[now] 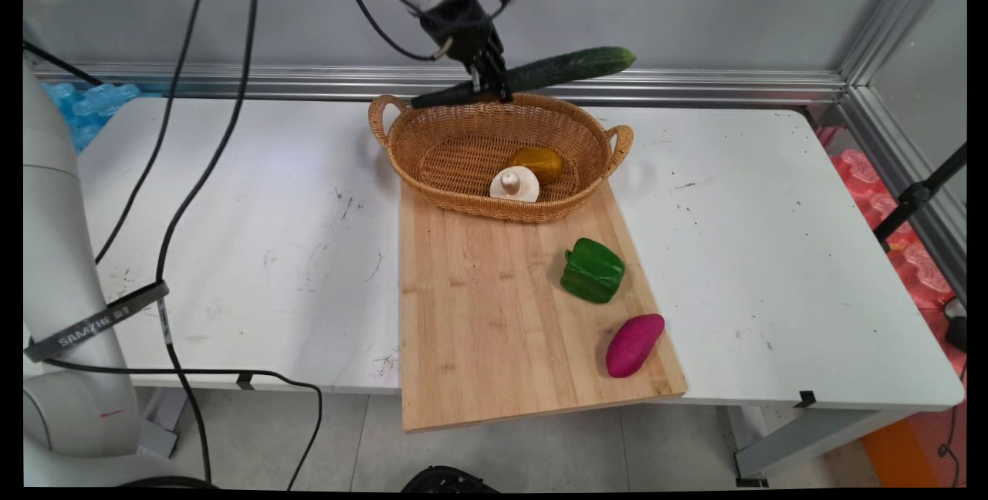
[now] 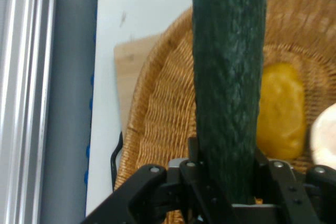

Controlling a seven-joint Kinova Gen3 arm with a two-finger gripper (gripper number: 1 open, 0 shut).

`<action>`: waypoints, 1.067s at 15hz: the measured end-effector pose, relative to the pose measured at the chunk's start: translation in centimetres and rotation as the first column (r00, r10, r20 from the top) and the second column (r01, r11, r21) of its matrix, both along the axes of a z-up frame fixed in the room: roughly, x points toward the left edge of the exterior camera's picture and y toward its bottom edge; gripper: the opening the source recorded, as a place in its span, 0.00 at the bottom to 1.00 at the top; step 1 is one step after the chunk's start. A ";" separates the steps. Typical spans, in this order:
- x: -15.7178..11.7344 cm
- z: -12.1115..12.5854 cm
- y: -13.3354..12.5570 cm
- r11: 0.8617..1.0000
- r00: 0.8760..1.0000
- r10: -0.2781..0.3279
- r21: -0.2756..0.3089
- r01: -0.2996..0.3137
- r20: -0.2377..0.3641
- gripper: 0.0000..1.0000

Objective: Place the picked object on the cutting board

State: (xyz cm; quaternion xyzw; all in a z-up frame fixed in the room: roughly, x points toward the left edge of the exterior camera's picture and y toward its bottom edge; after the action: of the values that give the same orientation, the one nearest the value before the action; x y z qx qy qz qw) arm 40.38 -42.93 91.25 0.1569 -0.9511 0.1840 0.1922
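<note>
I have the gripper [image 1: 491, 86] closed on a long dark green cucumber [image 1: 540, 74], held in the air above the far rim of the wicker basket [image 1: 432, 146]. The cucumber lies nearly level, tilted slightly — its right end higher, out past the basket toward the wall, its left end low over the far rim. In the hand view the cucumber [image 2: 228, 87] runs straight up from between the fingers, and the gripper [image 2: 227, 182] clamps it on both sides.

Inside the basket: a yellow fruit or vegetable [image 1: 536, 163] and a white mushroom [image 1: 515, 184], stem up, just beside each other near the basket's right front. The hand view shows both past the cucumber — the yellow piece [image 2: 283, 108] and an edge of the mushroom [image 2: 324, 137].

The basket rests on the far end of a wooden cutting board [image 1: 478, 307]. On the board's right side lie a green bell pepper [image 1: 592, 270] and, nearer the front, a purple sweet potato [image 1: 634, 344], apart from each other.
</note>
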 end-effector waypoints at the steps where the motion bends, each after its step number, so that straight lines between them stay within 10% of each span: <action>1: -0.1 0.9 0.5 1.000 1.000 -0.002 -0.001 0.002 -0.010 0.00; 10: -1.2 5.8 6.8 0.992 0.992 -0.114 0.042 0.116 -0.051 0.00; 16: -1.5 6.4 12.2 0.952 0.957 -0.286 0.104 0.288 -0.038 0.00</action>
State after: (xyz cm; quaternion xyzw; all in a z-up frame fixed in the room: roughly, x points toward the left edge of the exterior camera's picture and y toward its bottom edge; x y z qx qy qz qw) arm 38.87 -30.69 97.65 0.0293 -0.9701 0.1003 0.2189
